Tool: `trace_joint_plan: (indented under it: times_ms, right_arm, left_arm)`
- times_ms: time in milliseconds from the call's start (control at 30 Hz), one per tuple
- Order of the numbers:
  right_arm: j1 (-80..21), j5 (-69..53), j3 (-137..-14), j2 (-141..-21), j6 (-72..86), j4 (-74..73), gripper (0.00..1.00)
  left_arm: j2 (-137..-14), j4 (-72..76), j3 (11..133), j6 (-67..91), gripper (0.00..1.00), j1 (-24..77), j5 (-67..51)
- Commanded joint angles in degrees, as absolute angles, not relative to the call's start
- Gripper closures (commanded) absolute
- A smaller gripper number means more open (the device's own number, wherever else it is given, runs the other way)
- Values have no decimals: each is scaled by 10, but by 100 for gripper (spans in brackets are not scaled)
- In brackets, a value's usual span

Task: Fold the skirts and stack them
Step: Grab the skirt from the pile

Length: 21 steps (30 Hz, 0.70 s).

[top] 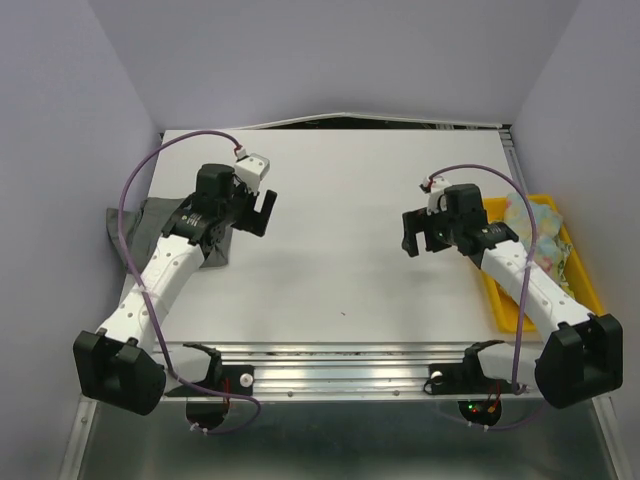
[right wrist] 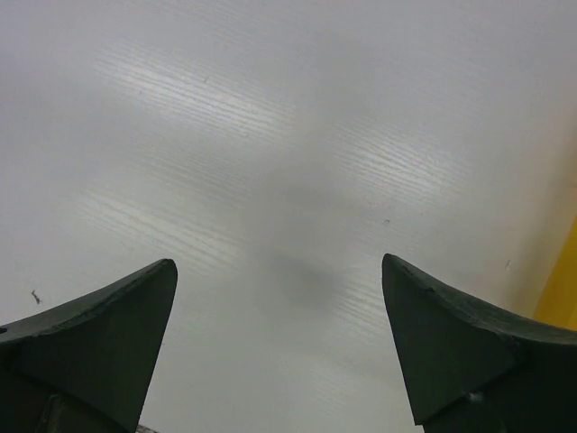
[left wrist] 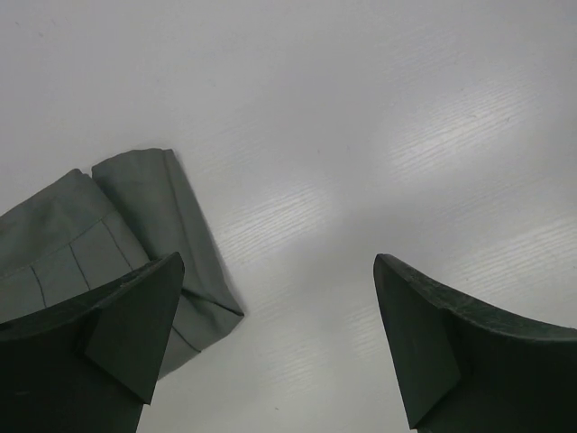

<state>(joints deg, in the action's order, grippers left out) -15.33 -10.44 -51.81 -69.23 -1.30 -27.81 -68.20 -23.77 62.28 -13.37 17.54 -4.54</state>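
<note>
A plain grey skirt (top: 140,225) lies folded at the table's left edge, partly under my left arm. It also shows in the left wrist view (left wrist: 117,225), at the left. My left gripper (top: 262,212) is open and empty over bare table just right of it (left wrist: 279,334). My right gripper (top: 415,232) is open and empty over bare table (right wrist: 279,343), left of the tray. Pastel yellow-blue printed cloth (top: 540,222) lies in the tray, partly hidden by my right arm. I cannot tell separate skirts apart there.
A yellow plastic tray (top: 507,308) stands along the table's right edge, and its rim shows in the right wrist view (right wrist: 563,289). Grey walls close in the left, right and back. Purple cables loop above both arms.
</note>
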Motion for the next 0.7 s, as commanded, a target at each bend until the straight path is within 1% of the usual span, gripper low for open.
trace_joint_plan:
  times_ms: [0,67,100,200,300,400,567,667]
  right_arm:
    - [-150,-27,-508,-672,-39,-260,0]
    - [-142,9,-512,-691,-57,-277,0]
    - [-116,8,-512,-692,-66,-279,0]
    - [-107,-46,-514,-675,-83,-281,0]
    - [-93,-44,-568,-706,-63,-340,0]
    - [-30,-9,-585,-715,-63,-352,0]
    - [52,40,-638,-745,-83,-370,0]
    - [73,100,-658,-783,-108,-372,0]
  left_arm:
    - [-673,-218,635,-170,2,176,-36]
    - [-665,-216,649,-189,2,171,-30]
    - [-650,-206,649,-189,2,169,-27]
    - [-622,-214,649,-196,1,168,-61]
    - [-610,-213,644,-185,1,167,-71]
    - [-597,-196,628,-166,2,168,-70]
    - [-573,-181,603,-163,2,168,-107]
    - [-574,-182,595,-169,2,168,-100]
